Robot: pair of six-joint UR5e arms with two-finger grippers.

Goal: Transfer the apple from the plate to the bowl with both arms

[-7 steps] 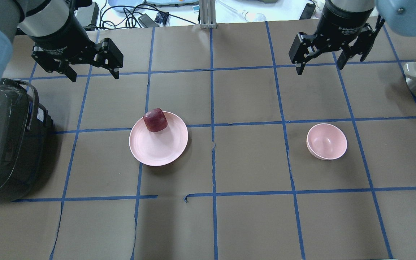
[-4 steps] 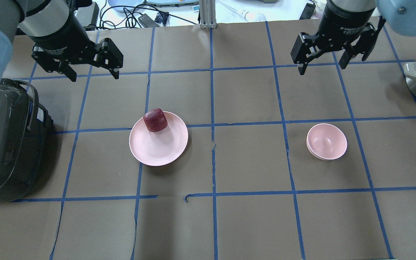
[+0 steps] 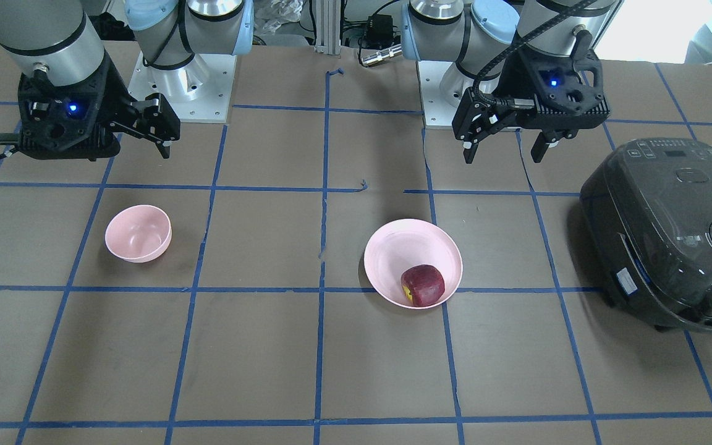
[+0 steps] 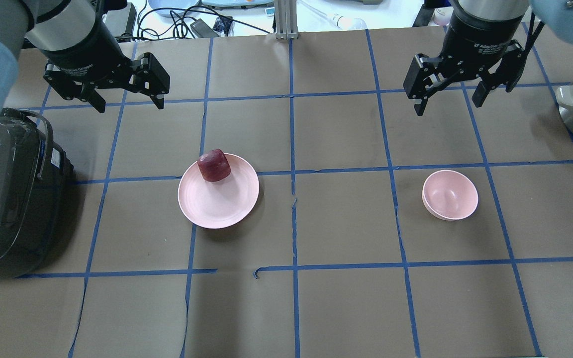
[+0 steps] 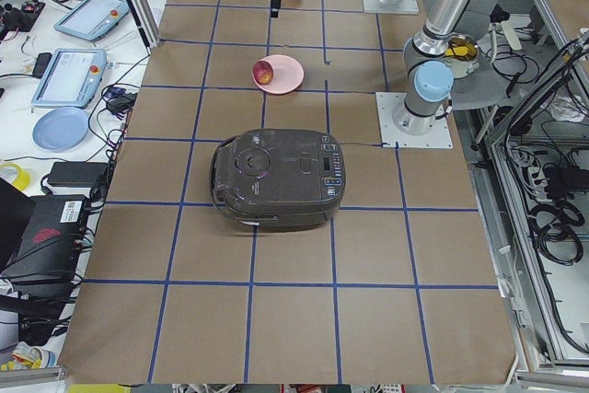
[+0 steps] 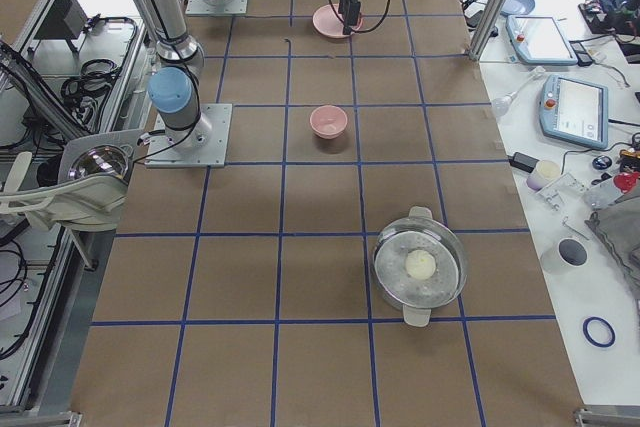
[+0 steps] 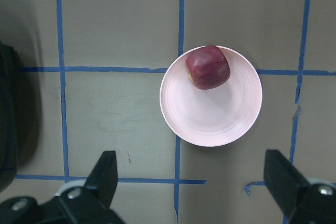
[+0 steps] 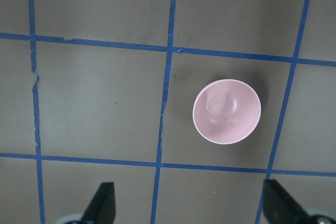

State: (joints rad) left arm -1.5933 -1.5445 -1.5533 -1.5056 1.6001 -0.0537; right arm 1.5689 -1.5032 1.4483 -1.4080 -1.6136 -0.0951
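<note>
The right pincer (image 4: 448, 107), jaws wide and empty, has slid a little nearer the bowl (image 4: 449, 195) since a second ago. The left pincer (image 4: 131, 107) hangs just as wide, unmoved, beyond the plate (image 4: 222, 206). The blocky, matte dark-red apple (image 4: 214, 165) sits at the plate's far rim (its yellow patch shows only in the front-facing view). The smooth, deep bowl stands well to the plate's right on the paper-covered table (image 4: 346, 223).

Bright, even overhead light; soft shadows; sharp.
</note>
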